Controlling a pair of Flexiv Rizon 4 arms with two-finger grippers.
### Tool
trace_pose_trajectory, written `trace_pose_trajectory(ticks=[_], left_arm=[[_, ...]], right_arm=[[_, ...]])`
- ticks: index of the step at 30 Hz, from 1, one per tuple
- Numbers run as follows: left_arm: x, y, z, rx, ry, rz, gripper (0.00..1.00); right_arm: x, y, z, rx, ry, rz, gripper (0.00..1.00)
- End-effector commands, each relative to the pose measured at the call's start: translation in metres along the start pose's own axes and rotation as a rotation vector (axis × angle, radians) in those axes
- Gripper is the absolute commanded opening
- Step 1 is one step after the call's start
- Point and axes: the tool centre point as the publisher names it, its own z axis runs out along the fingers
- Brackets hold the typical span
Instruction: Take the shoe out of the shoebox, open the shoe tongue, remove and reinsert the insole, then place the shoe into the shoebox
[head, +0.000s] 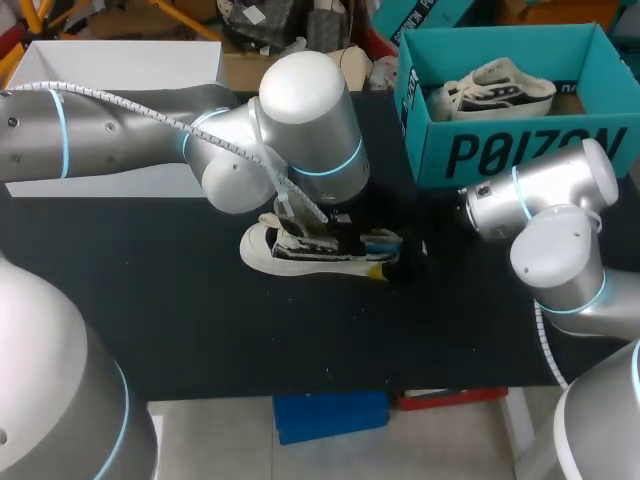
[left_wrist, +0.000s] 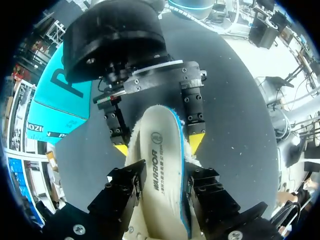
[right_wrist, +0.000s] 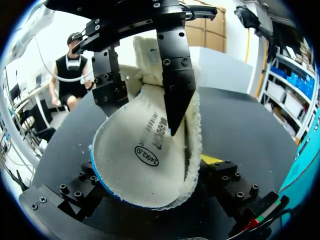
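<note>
Insole (left_wrist: 161, 170) face-on in wrist views

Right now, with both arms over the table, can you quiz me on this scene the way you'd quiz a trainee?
1. Multiple choice: what is between the fingers of the left gripper? A) a shoelace B) the insole C) a box lid
2. True or false: the teal shoebox is empty.
3. Fill in: the shoe outside the box rests on the ___ table.
Key: 1 B. 2 false, a second shoe lies in it. 3 black.
</note>
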Motion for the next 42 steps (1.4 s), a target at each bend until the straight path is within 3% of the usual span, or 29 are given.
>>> trace_pose_trajectory(ticks=[1,3,6,7,8,16,23,29,36,38,42], left_arm=[[-0.002,-0.009,0.004,0.004,-0.009,-0.001,0.42],[-0.003,-0.012,0.003,0.006,-0.011,0.001,0.40],[-0.004,-0.015,0.003,0.009,-0.014,0.010,0.29],[-0.004,-0.016,0.003,0.009,-0.015,0.010,0.18],[-0.004,-0.016,0.003,0.009,-0.015,0.011,0.00],[0.008,-0.011,-0.022,0.037,-0.017,0.043,0.00],[0.022,-0.010,-0.058,0.132,-0.007,0.042,0.00],[0.033,-0.033,-0.097,0.318,0.078,0.035,0.00],[0.039,-0.073,-0.167,0.547,0.122,0.026,0.00],[0.039,-0.080,-0.188,0.584,0.114,0.026,0.00],[0.036,-0.086,-0.224,0.728,0.210,-0.005,0.00]], right_arm=[[0.000,-0.002,0.001,0.001,-0.001,0.001,0.00],[0.000,-0.002,0.001,0.001,-0.001,0.001,0.00],[0.000,-0.002,0.001,0.001,-0.001,0.001,0.00],[0.000,-0.002,0.001,0.001,-0.001,0.001,0.00],[0.000,-0.002,0.001,0.001,-0.001,0.001,0.00],[0.000,-0.002,0.001,0.001,-0.001,0.001,0.00],[0.000,-0.002,0.001,0.001,-0.001,0.001,0.00],[0.000,-0.002,0.001,0.001,-0.001,0.001,0.00],[0.000,-0.002,0.001,0.001,-0.001,0.001,0.00],[0.000,-0.002,0.001,0.001,-0.001,0.001,0.00],[0.000,-0.002,0.001,0.001,-0.001,0.001,0.00]])
